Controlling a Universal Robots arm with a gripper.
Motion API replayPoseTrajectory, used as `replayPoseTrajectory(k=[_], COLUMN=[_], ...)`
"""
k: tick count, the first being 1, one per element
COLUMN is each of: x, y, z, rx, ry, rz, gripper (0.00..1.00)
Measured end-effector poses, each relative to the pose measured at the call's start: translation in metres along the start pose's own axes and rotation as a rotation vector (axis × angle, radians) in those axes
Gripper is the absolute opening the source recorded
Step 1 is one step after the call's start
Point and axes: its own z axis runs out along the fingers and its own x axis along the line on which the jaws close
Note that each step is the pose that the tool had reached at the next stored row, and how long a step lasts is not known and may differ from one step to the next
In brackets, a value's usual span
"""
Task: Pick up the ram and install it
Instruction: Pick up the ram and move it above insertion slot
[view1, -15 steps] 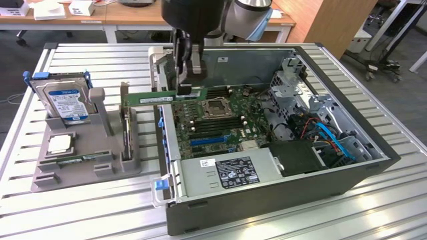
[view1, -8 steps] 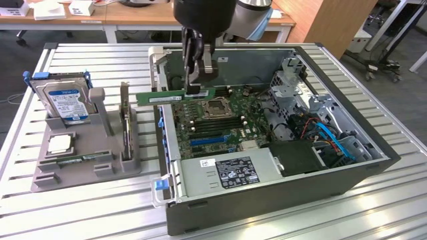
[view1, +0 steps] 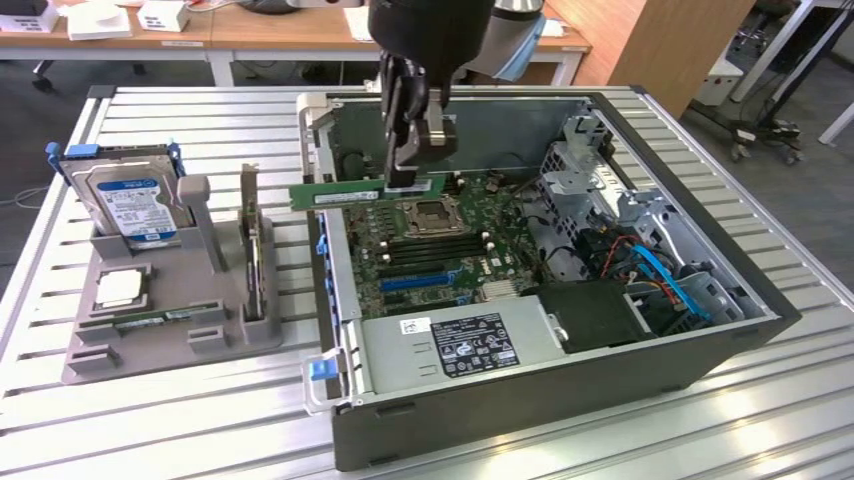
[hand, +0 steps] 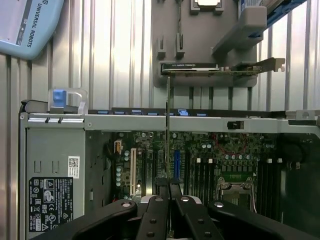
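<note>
Gripper (view1: 408, 182) is clenched on the ram (view1: 350, 194), holding the green stick level well above the motherboard (view1: 447, 250), higher than the rim of the open computer case (view1: 534, 420), which also houses a labelled power supply (view1: 461, 340) and blue cables (view1: 667, 280). On the exterior view's left, a grey holder (view1: 174, 345) carries a hard drive (view1: 134, 205) and an upright expansion card (view1: 250, 235); holder and case stand on a slatted metal table (view1: 160, 430), with wooden desks (view1: 267, 35) behind. The arm (view1: 441, 30) is cut off above, and the fingers cover part of the ram.
</note>
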Motion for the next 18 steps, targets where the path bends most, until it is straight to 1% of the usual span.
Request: replayPoseTrajectory(k=[10, 18], x=[0.000, 0.000], y=[-0.0123, -0.0369], z=[-0.0006, -0.0017], rx=[-0.0001, 0.0000], ry=[0.0000, 0.0000], rz=[0.000, 0.000], gripper=[0.11, 0.11])
